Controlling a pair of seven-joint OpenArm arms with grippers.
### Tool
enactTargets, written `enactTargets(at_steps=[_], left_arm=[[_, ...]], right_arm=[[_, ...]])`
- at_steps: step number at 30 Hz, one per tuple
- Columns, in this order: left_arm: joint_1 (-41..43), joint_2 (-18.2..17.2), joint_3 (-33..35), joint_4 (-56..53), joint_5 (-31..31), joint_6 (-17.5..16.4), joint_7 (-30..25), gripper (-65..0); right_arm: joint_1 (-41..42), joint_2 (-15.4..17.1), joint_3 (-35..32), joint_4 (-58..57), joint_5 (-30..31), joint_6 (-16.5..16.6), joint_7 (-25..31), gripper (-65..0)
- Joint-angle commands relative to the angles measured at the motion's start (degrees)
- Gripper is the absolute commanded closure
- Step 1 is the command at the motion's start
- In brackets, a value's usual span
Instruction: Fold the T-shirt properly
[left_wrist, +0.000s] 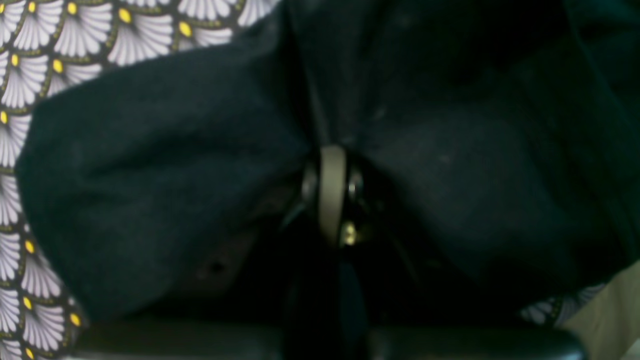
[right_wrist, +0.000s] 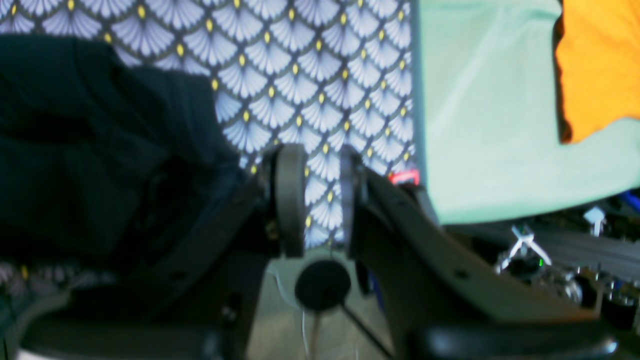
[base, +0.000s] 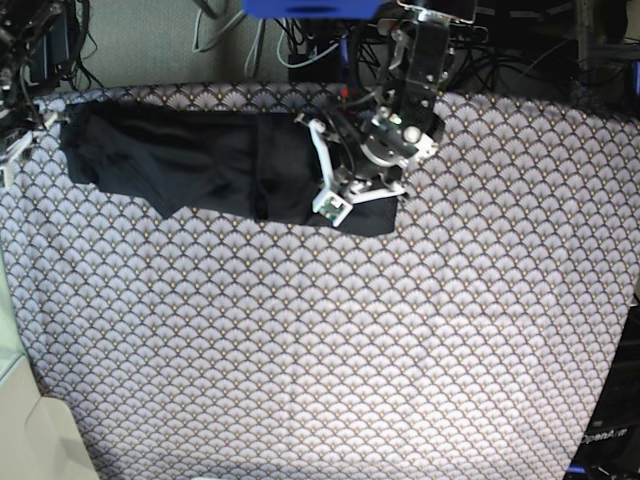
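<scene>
T-shirt (base: 220, 165): dark, bunched into a long band across the far side of the counter (base: 330, 340), long axis running left to right.

Left pincer (left_wrist: 332, 192): clenched on a gathered fold at the shirt's right end, cloth draping to both sides of it; the nearer arm.

Right pincer (right_wrist: 315, 200): released, nothing between its fingers, shirt lying just beside it.

Base view alone shows the shirt's whole lie; right arm largely out of sight there. Left wrist view alone shows the pinch.
</scene>
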Motion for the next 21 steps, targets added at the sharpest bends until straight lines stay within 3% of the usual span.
enactTargets(at_steps=[1,8,15,21], left_arm=[[0.1,0.1,-0.4,0.5,1.2,0.3,1.8,0.0],[0.3,-0.1,-0.5,1.0,1.1,0.3,1.8,0.0],[0.3,-0.2,-0.5,1.1,1.1,0.3,1.8,0.0],[0.3,-0.3,-0.5,1.1,1.1,0.3,1.8,0.0]], right_arm=[[0.0,2.6,-0.4,0.8,0.5,-0.3,-0.4,-17.3],[-0.1,5.7,-2.3,0.8,11.4,-0.3,-7.5,-30.5],[0.3,8.0,-2.5,-9.4,25.1,-0.3,-7.8,-31.2],[1.1,14.0,-4.2,-23.1,35.2,-0.3,-7.2,-34.0]])
